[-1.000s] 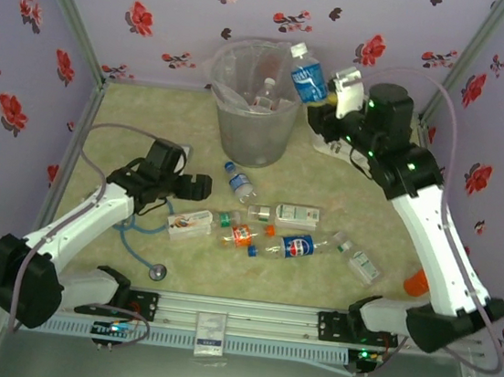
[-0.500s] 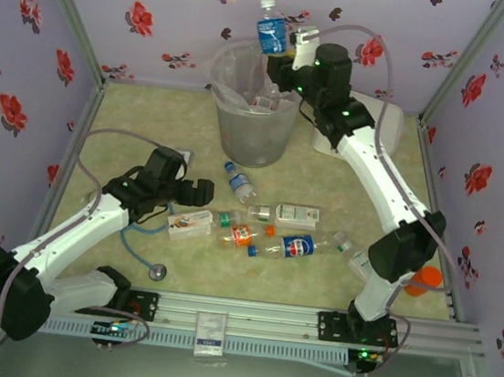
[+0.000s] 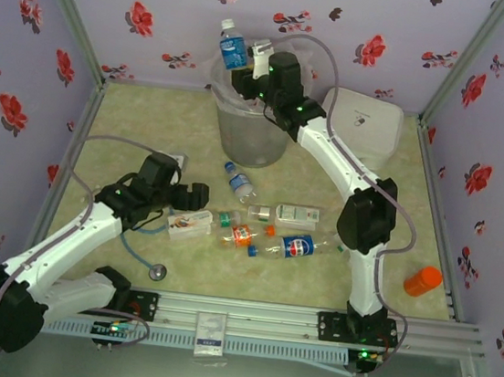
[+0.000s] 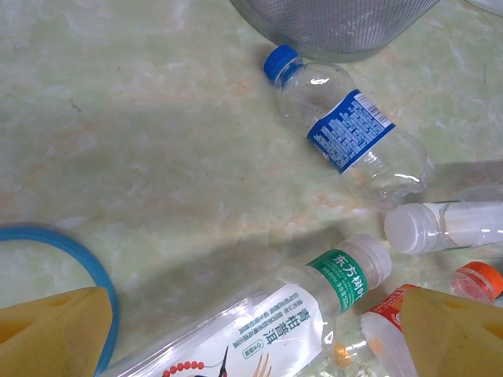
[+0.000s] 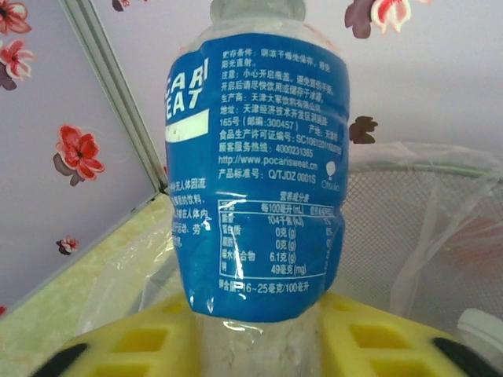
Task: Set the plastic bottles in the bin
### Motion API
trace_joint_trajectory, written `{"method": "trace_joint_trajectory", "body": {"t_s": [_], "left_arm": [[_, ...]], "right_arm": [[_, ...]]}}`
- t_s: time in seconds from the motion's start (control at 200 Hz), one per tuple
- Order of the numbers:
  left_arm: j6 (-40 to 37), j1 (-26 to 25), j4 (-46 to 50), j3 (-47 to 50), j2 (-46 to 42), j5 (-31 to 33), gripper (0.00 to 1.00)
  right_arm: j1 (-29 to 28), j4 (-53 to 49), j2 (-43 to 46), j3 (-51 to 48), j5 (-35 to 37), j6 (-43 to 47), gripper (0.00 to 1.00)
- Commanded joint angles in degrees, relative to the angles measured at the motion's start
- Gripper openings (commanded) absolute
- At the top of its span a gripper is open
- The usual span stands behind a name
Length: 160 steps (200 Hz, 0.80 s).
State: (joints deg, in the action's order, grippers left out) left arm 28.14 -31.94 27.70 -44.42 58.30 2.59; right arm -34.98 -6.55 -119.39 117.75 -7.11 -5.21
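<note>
My right gripper point(image 3: 248, 67) is shut on a blue-labelled plastic bottle point(image 3: 233, 48), held upright over the left rim of the bin point(image 3: 250, 142). In the right wrist view that bottle point(image 5: 255, 173) stands between my yellow fingers point(image 5: 141, 342), with the bin's bagged rim point(image 5: 428, 167) behind it. Another bottle lies inside the bin. Several bottles lie on the table, among them a blue-capped one point(image 3: 239, 183) and a white-labelled one point(image 3: 190, 224). My left gripper point(image 3: 188, 201) hangs open over that white-labelled bottle point(image 4: 299, 314), its fingers point(image 4: 55, 334) on either side and apart from it.
A white latched case point(image 3: 368, 120) sits right of the bin. An orange object point(image 3: 423, 280) lies at the right edge. A stethoscope point(image 3: 157, 271) with blue tubing point(image 4: 75, 250) lies by the left gripper. Flowered walls close in three sides.
My right arm has swung left with the blue-labelled bottle, from right of the bin to above its left rim. The left arm has shifted slightly toward the near edge.
</note>
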Motion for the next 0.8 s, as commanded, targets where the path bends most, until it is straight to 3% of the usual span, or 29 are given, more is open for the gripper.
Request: {"method": "trace_joint_trajectory", "body": {"t_s": [0.0,0.08,0.225,0.475,0.795], "left_arm": [[0.35,-0.14,1.20,0.06,-0.84,1.19,0.95],[0.27,-0.14,1.39,-0.05,-0.78,1.28,0.96],[-0.21,-0.14,1.80,-0.31,-0.25,1.36,0.98],[-3.05,-0.14,4.11,-2.00,0.58,1.19,0.99],[-9.51,-1.83,11.06,-5.38,6.40,-0.26,1.00]], "right_arm": [[0.09,-1.23,0.38,1.37,-0.03,-0.76,0.52],[0.09,-1.67,0.66,1.25,0.56,-0.75,0.67],[0.13,-2.69,1.40,2.21,1.11,0.67,0.80],[0.10,-5.53,4.68,5.14,2.23,3.86,0.86],[0.09,-13.76,14.22,5.08,5.14,4.57,0.84]]}}
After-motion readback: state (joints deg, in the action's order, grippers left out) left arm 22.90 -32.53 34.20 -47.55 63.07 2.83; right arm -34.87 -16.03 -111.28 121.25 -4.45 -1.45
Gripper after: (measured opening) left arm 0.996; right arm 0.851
